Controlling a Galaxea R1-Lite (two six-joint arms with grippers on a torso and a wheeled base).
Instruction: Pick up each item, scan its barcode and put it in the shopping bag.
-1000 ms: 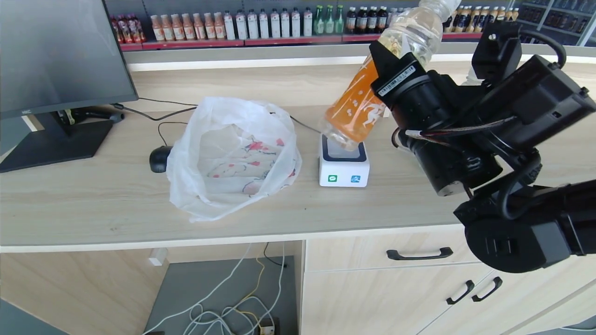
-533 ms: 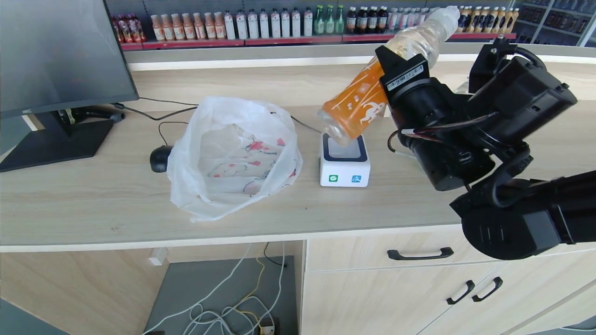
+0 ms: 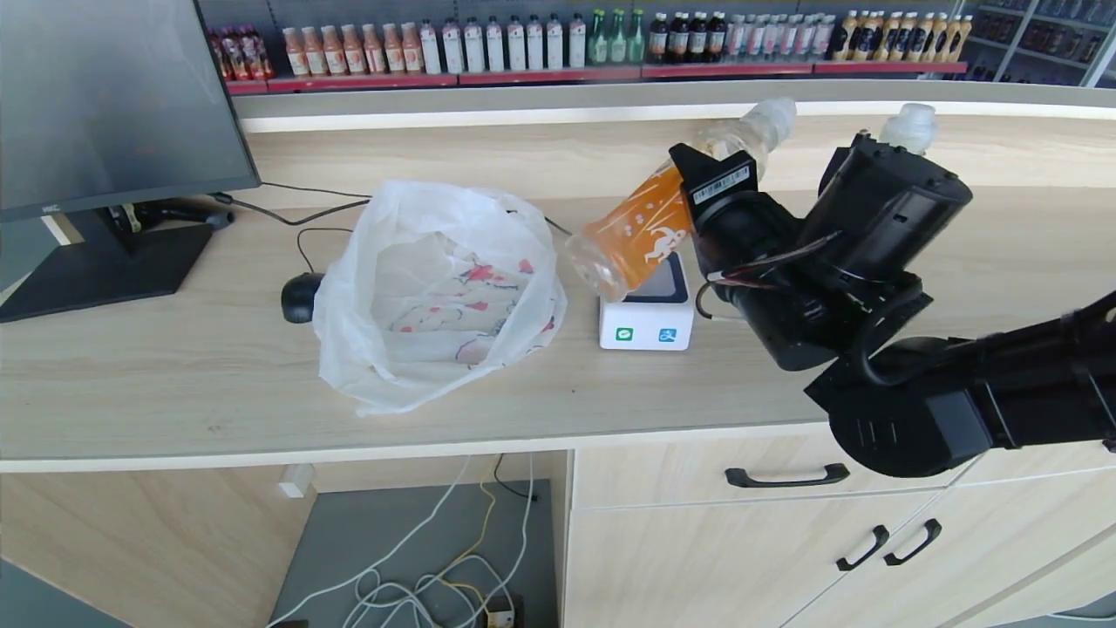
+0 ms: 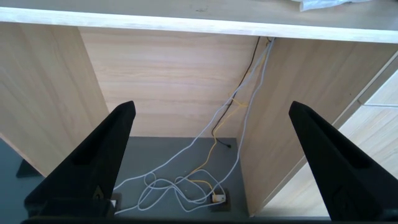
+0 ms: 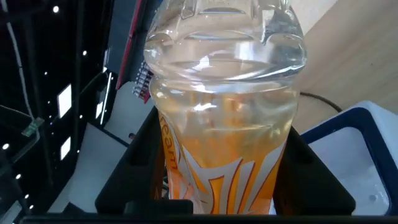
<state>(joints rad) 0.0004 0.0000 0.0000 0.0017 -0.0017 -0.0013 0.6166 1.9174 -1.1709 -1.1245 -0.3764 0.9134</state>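
Right gripper [image 3: 702, 187] clamps the tilted orange bottle [image 3: 632, 231], base just above the scanner [image 3: 646, 330]; carried sideways this low, it could snag the shopping bag [image 3: 436, 288] and drag it shut.

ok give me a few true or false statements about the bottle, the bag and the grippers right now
1. The right gripper is shut on the bottle. True.
2. The bottle is already in the bag. False: it is in the air over the scanner, beside the bag.
3. The bottle is upright. False: it is tilted, with its base low and toward the bag.
4. The left gripper is open, in front of the counter. True.
5. The mouse lies between the bag and the scanner. False: it lies on the bag's other side, away from the scanner.
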